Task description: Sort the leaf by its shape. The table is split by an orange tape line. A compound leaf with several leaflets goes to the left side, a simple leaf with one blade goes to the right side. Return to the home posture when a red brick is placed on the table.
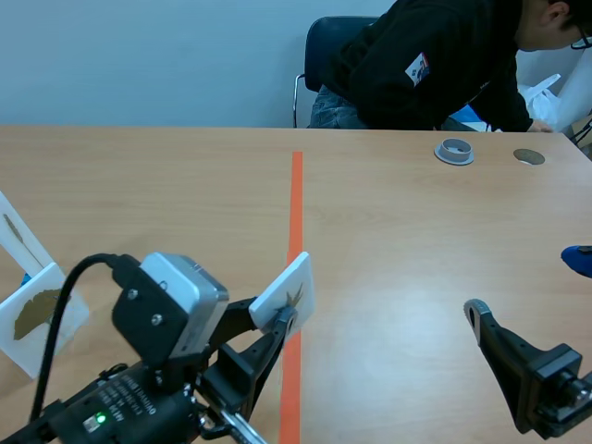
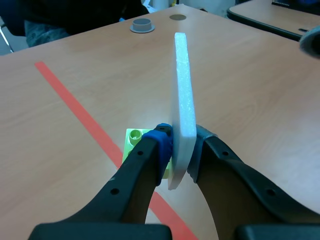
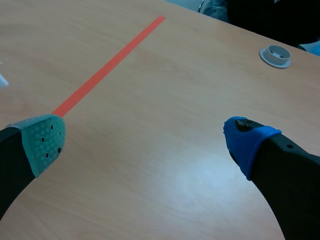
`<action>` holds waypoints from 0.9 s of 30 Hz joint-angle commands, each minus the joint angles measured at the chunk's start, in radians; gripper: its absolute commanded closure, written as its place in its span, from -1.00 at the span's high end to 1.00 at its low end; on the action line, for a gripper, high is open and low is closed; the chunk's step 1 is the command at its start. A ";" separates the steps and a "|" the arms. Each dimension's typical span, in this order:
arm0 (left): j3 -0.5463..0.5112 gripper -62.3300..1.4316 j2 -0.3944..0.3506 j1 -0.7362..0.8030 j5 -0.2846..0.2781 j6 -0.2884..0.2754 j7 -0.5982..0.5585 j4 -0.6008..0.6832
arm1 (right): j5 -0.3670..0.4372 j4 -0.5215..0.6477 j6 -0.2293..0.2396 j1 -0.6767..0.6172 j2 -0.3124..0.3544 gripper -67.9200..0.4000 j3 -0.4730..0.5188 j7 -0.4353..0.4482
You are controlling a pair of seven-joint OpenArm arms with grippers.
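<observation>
The left hand [image 2: 179, 146] is clamped on a white card [image 2: 183, 105], its two fingers [image 2: 148, 159] pressed against the card's flat faces near the lower edge. The card stands upright right over the orange tape line [image 1: 296, 208], about halfway along its near stretch. A small brownish leaf [image 1: 295, 297] shows on the card's face, too small to make out its shape. A green brick [image 2: 134, 138] sits at the card's foot, just at the line's right edge. The right hand [image 3: 147, 142] is spread wide with nothing in it, low over the desk [image 1: 398, 231], well to the right of the line. Two more white cards [image 1: 39, 316] with leaves stand far to the left of the line. A grey ring [image 1: 454, 151] and a grey disc [image 1: 529, 156] lie to the line's right, near its far end, where a person [image 1: 435, 60] leans over.
</observation>
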 commanded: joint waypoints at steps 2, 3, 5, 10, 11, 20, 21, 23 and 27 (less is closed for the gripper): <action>-0.023 -0.84 -0.011 0.063 -0.004 0.001 0.019 0.054 | 0.014 0.001 -0.003 0.014 0.011 1.00 0.016 0.019; -0.036 -0.84 -0.012 0.093 -0.004 0.001 0.034 0.079 | 0.014 0.001 -0.003 0.014 0.011 1.00 0.016 0.019; -0.062 -0.84 -0.011 0.150 -0.003 0.001 0.042 0.118 | 0.014 0.001 -0.003 0.014 0.011 1.00 0.016 0.019; -0.110 -0.84 -0.008 0.249 -0.003 0.001 0.037 0.150 | 0.014 0.001 -0.003 0.014 0.011 1.00 0.016 0.019; -0.117 -0.84 -0.008 0.257 -0.003 0.001 0.038 0.149 | 0.014 0.001 -0.003 0.014 0.011 1.00 0.016 0.019; -0.208 -0.84 -0.002 0.242 -0.140 0.054 0.031 0.108 | 0.014 0.001 -0.003 0.014 0.011 1.00 0.016 0.026; -0.219 -0.84 -0.002 0.234 -0.152 0.055 0.029 0.092 | 0.014 0.001 -0.003 0.014 0.011 1.00 0.016 0.026; -0.236 -0.84 -0.002 0.207 -0.175 0.071 0.022 0.052 | 0.014 0.001 -0.003 0.014 0.011 1.00 0.016 0.026; -0.263 -0.84 0.001 0.146 -0.187 0.077 0.005 -0.048 | 0.014 0.001 -0.003 0.014 0.011 1.00 0.016 0.026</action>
